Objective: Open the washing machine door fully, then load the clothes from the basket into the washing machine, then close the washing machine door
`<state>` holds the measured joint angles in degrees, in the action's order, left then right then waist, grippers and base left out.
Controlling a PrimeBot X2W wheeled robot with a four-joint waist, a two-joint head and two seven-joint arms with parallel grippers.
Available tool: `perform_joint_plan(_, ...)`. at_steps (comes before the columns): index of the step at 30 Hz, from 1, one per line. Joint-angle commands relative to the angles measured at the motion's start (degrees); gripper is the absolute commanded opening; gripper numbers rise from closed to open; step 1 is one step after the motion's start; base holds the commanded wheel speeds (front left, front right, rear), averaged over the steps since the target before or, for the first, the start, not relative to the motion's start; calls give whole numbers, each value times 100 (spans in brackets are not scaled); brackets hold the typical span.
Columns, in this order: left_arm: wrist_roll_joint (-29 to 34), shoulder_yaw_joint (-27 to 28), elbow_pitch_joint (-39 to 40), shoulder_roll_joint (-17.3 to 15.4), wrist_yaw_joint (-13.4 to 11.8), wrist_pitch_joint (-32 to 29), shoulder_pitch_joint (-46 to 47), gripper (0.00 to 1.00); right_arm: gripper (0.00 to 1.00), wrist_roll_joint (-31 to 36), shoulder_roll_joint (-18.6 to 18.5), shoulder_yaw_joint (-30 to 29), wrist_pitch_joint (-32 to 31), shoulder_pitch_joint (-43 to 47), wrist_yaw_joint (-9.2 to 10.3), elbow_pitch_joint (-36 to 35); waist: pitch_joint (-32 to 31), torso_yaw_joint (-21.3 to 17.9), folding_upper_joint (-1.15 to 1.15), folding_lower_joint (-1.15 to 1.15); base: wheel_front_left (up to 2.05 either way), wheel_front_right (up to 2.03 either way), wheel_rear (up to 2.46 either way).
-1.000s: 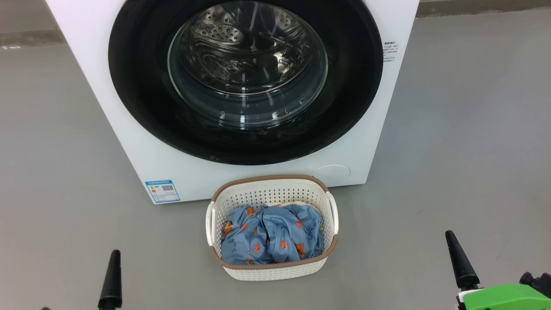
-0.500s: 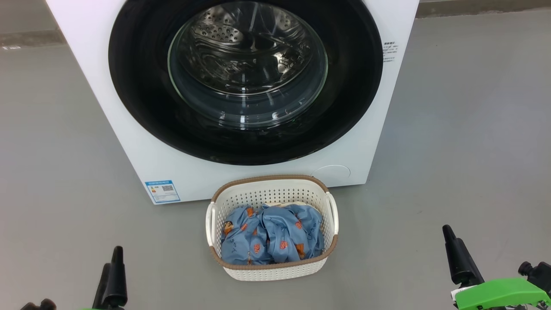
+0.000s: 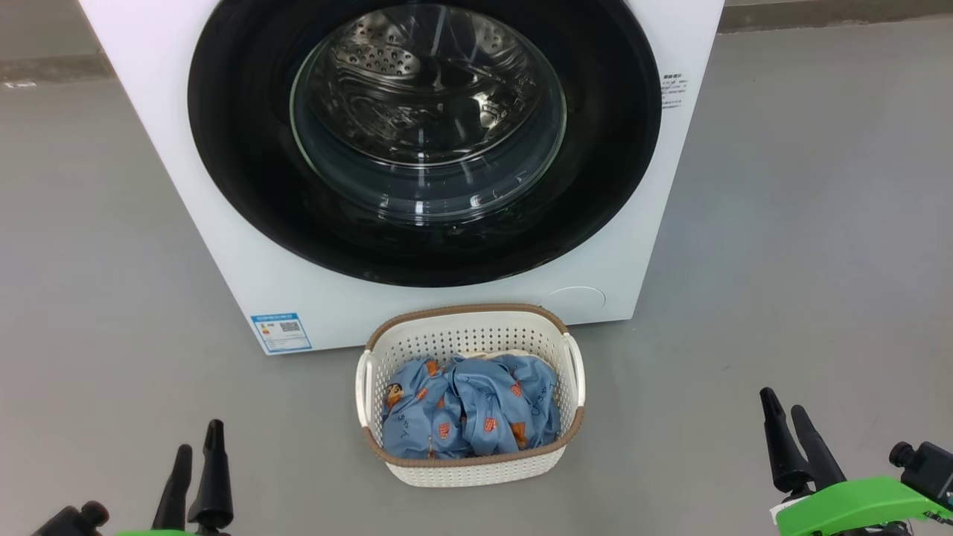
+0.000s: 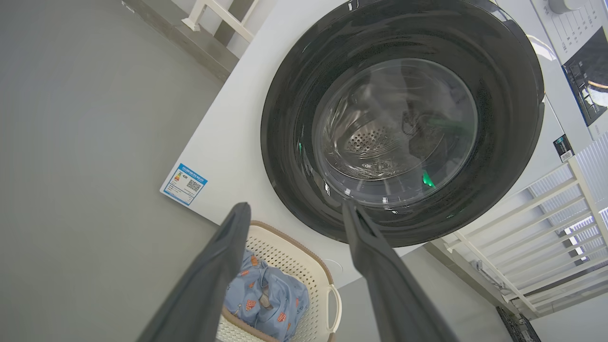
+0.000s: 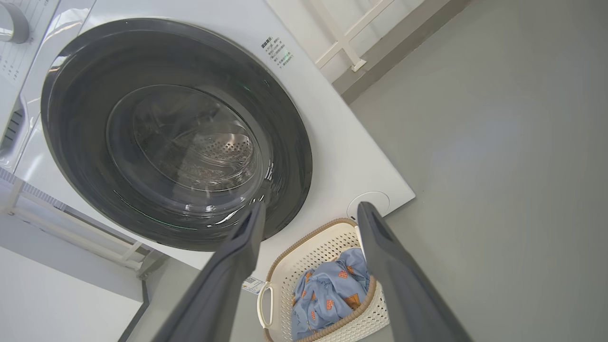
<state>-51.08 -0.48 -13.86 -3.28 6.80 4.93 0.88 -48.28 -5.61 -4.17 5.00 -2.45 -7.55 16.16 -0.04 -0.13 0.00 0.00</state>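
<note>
We face the washing machine (image 3: 186, 223), a big white front-loader standing on the grey floor (image 3: 804, 223) and taking up the upper middle of the head view. The washing machine door (image 3: 238, 186) lies shut, flat against the front. Its wide glossy black rim covers most of the panel, and the bulging clear glass centre (image 3: 428, 179) shows the perforated steel drum (image 3: 387, 59) behind it. Low on the front, to our right, sits a round white cap (image 3: 573, 300).

The basket (image 3: 476, 331) stands on the floor just in front of the machine, below the door. It is cream-white perforated plastic, a rounded rectangle with a brown woven-look rim and a handle on each side. The clothes (image 3: 469, 417) lie bunched inside it: light blue fabric with small orange motifs and a cartoon figure, with a strip of cream cloth at the back.

Our left gripper (image 3: 199, 437) hangs at the lower left and our right gripper (image 3: 780, 400) at the lower right, both well apart from the basket. In each wrist view the two dark fingers stand spread wide with nothing between them.

A blue energy label (image 3: 281, 332) sits at the machine's lower left corner, with a QR code and a coloured scale. Its print is too small for us to read. A small block of dark text (image 3: 674, 89) on the upper right of the front is likewise unreadable.
</note>
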Motion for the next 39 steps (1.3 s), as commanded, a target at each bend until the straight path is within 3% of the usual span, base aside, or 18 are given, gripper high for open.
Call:
perform_joint_plan(1, 193, 76, 186, -127, 38, 78, 152, 100, 100, 206, -98, 113, 74, -251, 4, -129, -2, -1, 0, 0, 0, 0, 0)
perform_joint_plan(39, 2983, -174, 14, -363, 59, 717, 125, 100, 100, 2706, -412, 602, 711, -517, 6, 265, -141, 47, 0, 0, 0, 0, 0)
